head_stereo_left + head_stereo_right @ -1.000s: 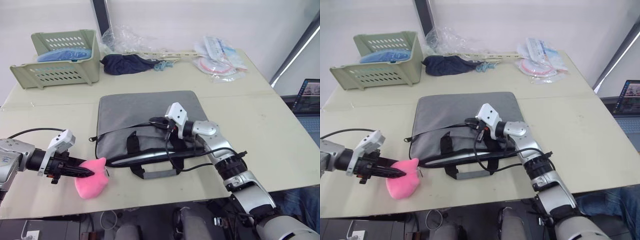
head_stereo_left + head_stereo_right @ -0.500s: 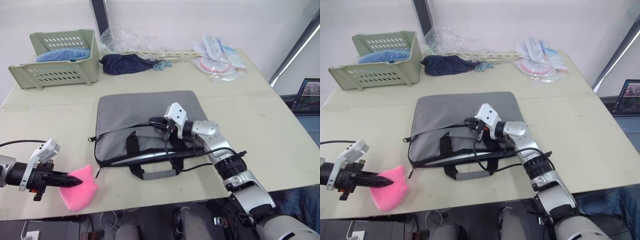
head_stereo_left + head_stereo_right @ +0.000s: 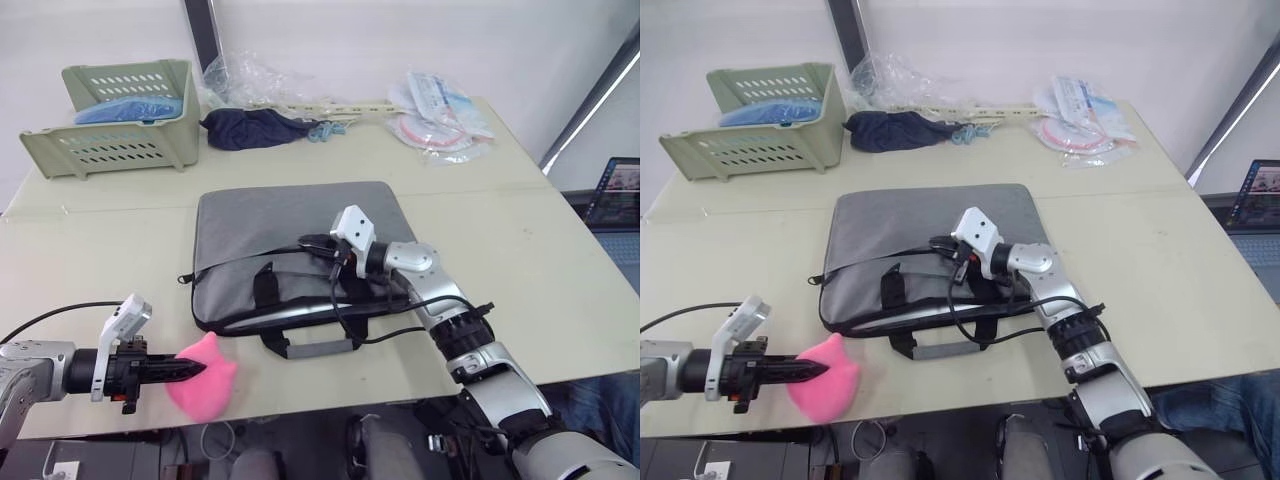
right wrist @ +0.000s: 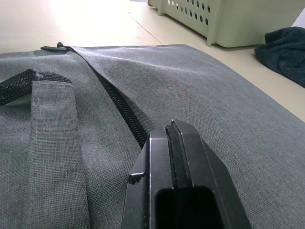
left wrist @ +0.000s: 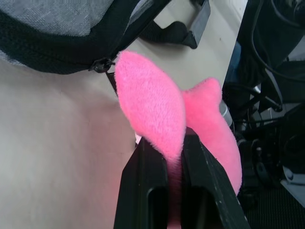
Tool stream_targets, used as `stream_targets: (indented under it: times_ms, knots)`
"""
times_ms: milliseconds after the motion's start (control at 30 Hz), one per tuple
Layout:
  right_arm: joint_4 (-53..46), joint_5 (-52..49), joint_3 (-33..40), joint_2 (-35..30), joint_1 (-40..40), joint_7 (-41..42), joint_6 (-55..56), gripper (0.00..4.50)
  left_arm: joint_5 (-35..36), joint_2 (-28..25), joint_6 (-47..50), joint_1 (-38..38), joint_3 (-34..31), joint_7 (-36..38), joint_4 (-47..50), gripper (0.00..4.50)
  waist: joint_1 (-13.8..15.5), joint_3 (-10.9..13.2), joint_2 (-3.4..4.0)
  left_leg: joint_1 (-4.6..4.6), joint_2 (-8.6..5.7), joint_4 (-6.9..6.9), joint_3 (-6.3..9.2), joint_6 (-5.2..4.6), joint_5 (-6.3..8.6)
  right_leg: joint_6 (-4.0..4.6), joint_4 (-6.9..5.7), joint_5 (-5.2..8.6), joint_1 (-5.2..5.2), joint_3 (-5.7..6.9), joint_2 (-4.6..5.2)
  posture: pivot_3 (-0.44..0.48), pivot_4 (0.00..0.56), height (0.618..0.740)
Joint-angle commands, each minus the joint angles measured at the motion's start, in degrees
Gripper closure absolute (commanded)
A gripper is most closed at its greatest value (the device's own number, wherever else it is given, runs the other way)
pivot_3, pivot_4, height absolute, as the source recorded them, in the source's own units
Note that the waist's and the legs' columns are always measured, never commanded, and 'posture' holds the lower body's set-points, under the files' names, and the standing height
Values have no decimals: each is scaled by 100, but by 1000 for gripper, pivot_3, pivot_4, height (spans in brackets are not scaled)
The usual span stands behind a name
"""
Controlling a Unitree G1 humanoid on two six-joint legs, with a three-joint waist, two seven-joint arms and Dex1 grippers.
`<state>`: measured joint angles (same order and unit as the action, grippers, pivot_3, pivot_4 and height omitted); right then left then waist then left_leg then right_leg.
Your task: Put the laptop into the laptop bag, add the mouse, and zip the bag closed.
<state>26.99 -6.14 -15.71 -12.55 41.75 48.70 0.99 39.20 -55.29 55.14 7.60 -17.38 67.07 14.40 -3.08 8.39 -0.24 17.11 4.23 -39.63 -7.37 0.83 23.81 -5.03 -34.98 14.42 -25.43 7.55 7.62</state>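
Laptop (image 3: pixel 300 313): silver edge showing in the bag (image 3: pixel 290 235) mouth, long axis across worktop (image 3: pixel 560 280).
Right fingers (image 4: pixel 174 157): together, on the bag.
Left fingers (image 5: pixel 164 162): clamped on pink toy (image 3: pixel 203 372), just beside the bag's near-left corner.

left claw (image 3: pixel 196 369) and its pink toy (image 3: pixel 204 376) swung back toward the bag's (image 3: pixel 300 240) front corner, at the table edge

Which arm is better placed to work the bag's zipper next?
Right. The right gripper rests shut on the laptop bag beside its zipper; the left gripper is shut on the pink toy.
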Motion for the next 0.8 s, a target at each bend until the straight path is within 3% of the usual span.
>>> stream_targets:
  times_ms: [33, 433, 800]
  knots:
    - [779, 443, -145, -168, -347, -141, -309, 4500, 271, 258, 58, 83, 1, -211, 358, 4457, 1, 0, 0, 0, 0, 0, 1, 1, 0, 0, 0, 0, 0, 0, 1, 0, 150, 740]
    - [829, 460, -134, -177, -342, -178, -282, 4500, 436, 909, -105, 23, 294, -681, 774, 4457, 3, -2, 6, 1, 1, 1, 5, 3, 2, 0, 3, 0, 1, 1, 5, 0, 150, 740]
    - [829, 486, -111, -168, -360, -190, -278, 4500, 489, 1985, -399, -4, 884, -1443, 1296, 4457, 20, -6, 10, 3, 0, 5, 9, 1, 4, -4, 15, -3, 6, 3, 7, 0, 150, 740]
